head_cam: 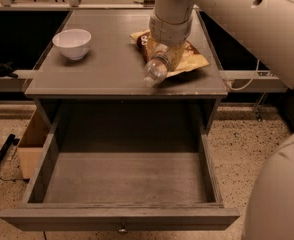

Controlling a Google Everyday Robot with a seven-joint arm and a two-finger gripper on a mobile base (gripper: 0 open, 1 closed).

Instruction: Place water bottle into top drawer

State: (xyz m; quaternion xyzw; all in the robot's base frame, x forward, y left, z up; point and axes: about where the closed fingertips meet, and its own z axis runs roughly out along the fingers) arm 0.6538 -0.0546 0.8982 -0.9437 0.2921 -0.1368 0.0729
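Water bottle (155,70) in claw (163,54) above table (112,71)
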